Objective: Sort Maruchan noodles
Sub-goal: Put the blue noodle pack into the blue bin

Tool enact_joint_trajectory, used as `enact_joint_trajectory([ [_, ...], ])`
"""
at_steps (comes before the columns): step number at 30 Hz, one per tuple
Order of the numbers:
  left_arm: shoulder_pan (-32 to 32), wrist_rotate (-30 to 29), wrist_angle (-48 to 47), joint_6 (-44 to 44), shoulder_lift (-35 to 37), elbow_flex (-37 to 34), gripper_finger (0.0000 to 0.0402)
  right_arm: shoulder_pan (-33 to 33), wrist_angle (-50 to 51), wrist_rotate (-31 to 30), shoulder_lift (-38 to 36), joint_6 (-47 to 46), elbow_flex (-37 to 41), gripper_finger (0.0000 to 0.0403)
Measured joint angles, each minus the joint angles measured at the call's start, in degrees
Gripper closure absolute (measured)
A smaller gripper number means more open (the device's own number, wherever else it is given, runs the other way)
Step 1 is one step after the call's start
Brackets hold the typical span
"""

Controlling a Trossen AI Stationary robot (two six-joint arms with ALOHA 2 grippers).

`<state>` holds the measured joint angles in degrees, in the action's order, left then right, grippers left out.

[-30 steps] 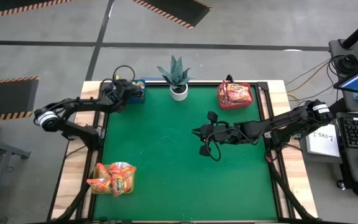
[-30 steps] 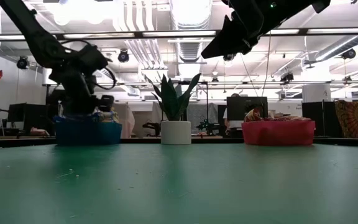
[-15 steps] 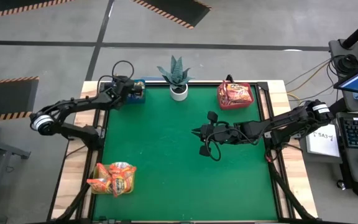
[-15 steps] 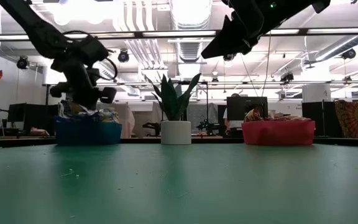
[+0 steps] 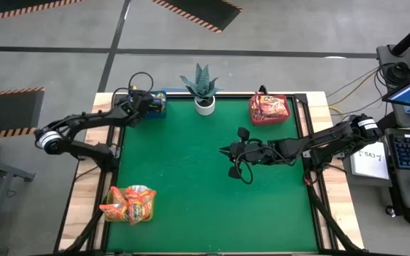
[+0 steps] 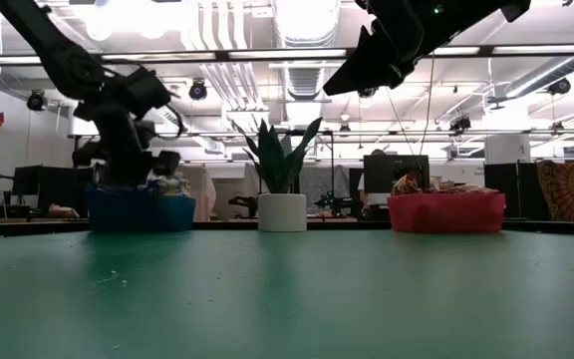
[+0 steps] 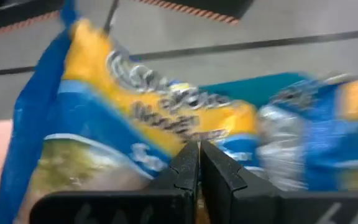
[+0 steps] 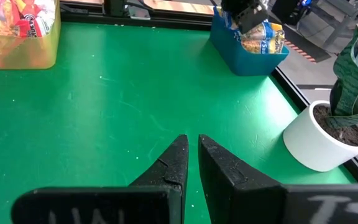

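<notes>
**Left arm at the blue bin, sorting almost finished**

Seen from above, the green table (image 5: 212, 171) has no loose packets on its open middle. At the near left corner, a yellow-green bin (image 5: 130, 205) is piled with orange and red Maruchan noodles (image 5: 135, 203). Toward the right, the right gripper (image 5: 224, 151) hangs above the mat, fingers nearly pressed together and holding nothing.

At the far edge stand a blue bin (image 5: 159, 103) on the left, a potted plant (image 5: 203, 89) in the middle and a red bin (image 5: 269, 109) on the right, holding reddish-orange packets. The left gripper (image 5: 150, 102) sits over the blue bin, fingers pressed together. Its wrist view shows blue-edged yellow packets (image 7: 142, 124) just beyond the fingertips; whether it pinches one I cannot tell.

Judging by this, the last sorting step is at hand. Next the left arm would need to lift clear of the bin.
</notes>
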<state>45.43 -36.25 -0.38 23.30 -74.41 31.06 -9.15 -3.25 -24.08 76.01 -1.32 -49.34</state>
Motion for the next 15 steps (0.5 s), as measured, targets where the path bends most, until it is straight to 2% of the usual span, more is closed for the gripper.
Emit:
enact_joint_trajectory([
  [5,-0.1,0.8,-6.5,-3.3,5.5,3.3,0.04,0.0,0.0,0.0,0.0,-0.1,0.0,0.0375],
  [10,-0.1,-4.2,-16.3,-4.2,9.6,4.9,0.04,0.0,0.0,0.0,0.0,-0.1,0.0,0.0375],
  [15,-0.1,-6.3,-17.7,-2.7,8.5,3.7,0.04,0.0,0.0,0.0,0.0,-0.1,0.1,0.0375],
])
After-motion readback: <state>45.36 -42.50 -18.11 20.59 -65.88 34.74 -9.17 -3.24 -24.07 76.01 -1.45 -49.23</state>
